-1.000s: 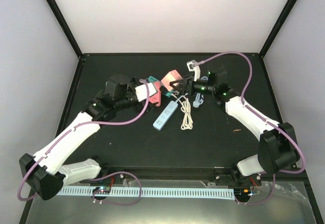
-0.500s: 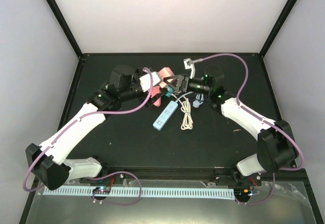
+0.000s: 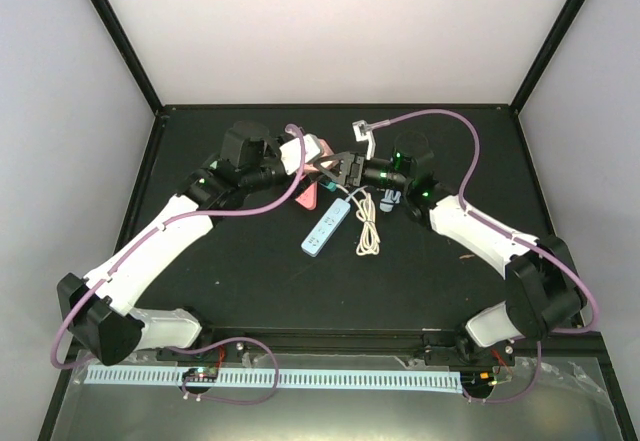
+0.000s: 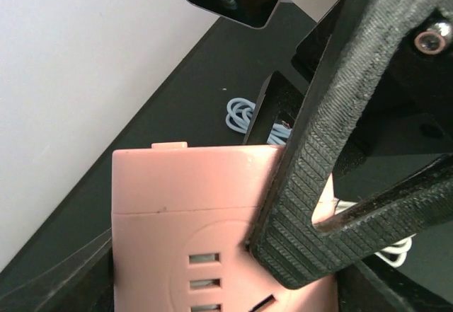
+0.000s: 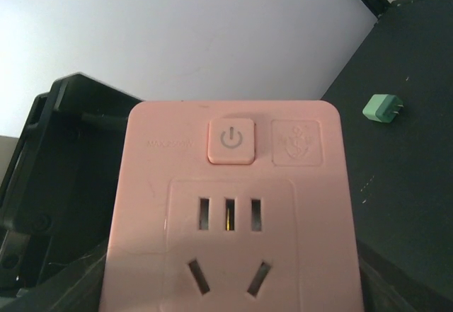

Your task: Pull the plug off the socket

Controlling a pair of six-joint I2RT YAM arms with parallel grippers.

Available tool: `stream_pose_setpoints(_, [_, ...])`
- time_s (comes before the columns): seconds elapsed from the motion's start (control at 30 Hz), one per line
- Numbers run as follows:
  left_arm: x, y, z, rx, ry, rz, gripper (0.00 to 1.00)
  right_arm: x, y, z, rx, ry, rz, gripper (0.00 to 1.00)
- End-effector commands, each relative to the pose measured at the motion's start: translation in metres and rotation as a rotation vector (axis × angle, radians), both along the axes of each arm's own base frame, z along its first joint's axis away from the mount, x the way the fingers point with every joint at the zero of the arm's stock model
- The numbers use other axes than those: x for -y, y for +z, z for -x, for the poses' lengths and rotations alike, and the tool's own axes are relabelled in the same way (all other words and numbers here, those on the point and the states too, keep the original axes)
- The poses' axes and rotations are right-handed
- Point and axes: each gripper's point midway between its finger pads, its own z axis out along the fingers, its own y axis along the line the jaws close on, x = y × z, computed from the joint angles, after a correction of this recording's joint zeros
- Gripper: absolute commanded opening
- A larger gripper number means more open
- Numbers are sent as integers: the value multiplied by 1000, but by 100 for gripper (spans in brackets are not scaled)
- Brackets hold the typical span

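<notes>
Your right gripper (image 3: 336, 167) clamps the pink socket (image 5: 230, 206) to steady it for the left gripper (image 3: 300, 154), which grips it too

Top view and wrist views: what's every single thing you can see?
socket: one, pink, lifted, in the right end effector, slots empty
plug: one, green, on the table, apart from the socket
strip: one, light blue, mid-table
white cable: one, white, right of the strip
blue cable: one, light blue, beside the white cable
pink bar: one, pink, left of the strip
table: one, black, under everything
arms: two, white, meeting at the socket
left end effector: one, black, at the socket
right end effector: one, black, shut on the socket
</notes>
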Motion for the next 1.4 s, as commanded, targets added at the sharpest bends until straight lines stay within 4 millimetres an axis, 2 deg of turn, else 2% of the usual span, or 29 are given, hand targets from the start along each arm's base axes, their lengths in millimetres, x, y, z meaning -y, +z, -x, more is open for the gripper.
stream_pose_setpoints(0.0, [6, 21, 1, 46, -27, 25, 56, -5, 10, 4, 24, 22, -37, 10])
stream_pose_setpoints(0.13, [3, 20, -1, 50, -12, 12, 44, -5, 12, 5, 29, 25, -37, 15])
stream_pose_setpoints(0.17, [1, 20, -2, 48, 4, 11, 42, -5, 13, 5, 37, 27, -33, 19])
stream_pose_setpoints(0.27, [-6, 18, -3, 44, 37, 3, 38, -4, 13, 1, 50, 15, 2, 45])
stream_pose_setpoints(0.3, [-9, 16, -2, 41, 42, 4, 37, -3, 14, -1, 58, 9, 10, 50])
stream_pose_setpoints(0.5, [-17, 7, 6, 12, 30, 12, 35, 17, 23, -13, 161, -47, 73, 71])
stream_pose_setpoints(0.63, [-25, 4, 4, -19, 41, 24, 32, 31, 26, -19, 198, -75, 103, 84])
stream_pose_setpoints(0.73, [-32, 3, 2, -39, 56, 38, 32, 40, 27, -23, 202, -80, 116, 90])
stream_pose_setpoints(0.97, [-52, -9, -3, -105, 105, 41, 31, 51, 29, -20, 241, -69, 145, 95])
stream_pose_setpoints(1.1, [-77, -23, -10, -160, 171, 36, 31, 53, 25, -15, 298, -42, 201, 97])
stream_pose_setpoints(1.37, [-143, -63, -20, -287, 318, 22, 31, 53, 0, -5, 334, 42, 295, 97])
